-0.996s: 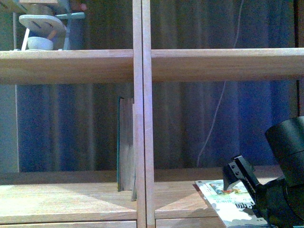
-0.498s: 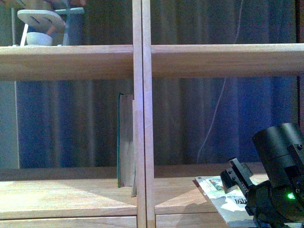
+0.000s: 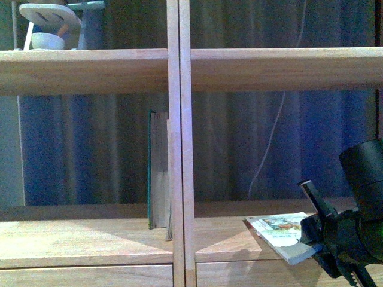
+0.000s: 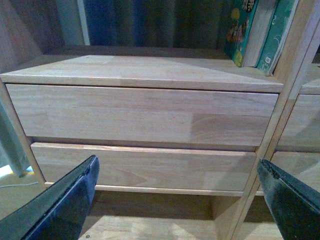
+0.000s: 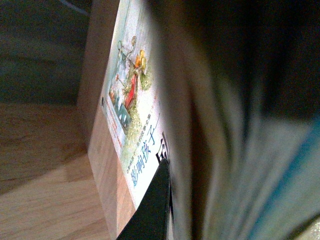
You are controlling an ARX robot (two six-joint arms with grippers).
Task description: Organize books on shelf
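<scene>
The light-wood shelf [image 3: 179, 137] fills the front view, its central divider running down the middle. The dark-teal book [image 3: 158, 179] stands upright against the left side of the divider. It also shows in the left wrist view [image 4: 239, 30]. My right gripper [image 3: 312, 240] is shut on the thin paperback book [image 3: 280, 232]. It holds the book nearly flat, just over the lower board right of the divider. In the right wrist view the white illustrated cover [image 5: 134, 100] lies against a dark finger [image 5: 154, 210]. My left gripper [image 4: 177, 167] is open and empty, facing the drawer fronts [image 4: 140, 117].
An upper shelf board [image 3: 84, 70] carries a pale toy with a small bowl [image 3: 49, 27] at the far left. A dark curtain and a thin white cable [image 3: 272, 131] hang behind the open back. A floor board [image 4: 150, 222] lies below the drawers.
My right gripper has turned and raised the paperback's near end, so the book lies flatter. The shelves sit a little higher in the front view than before.
</scene>
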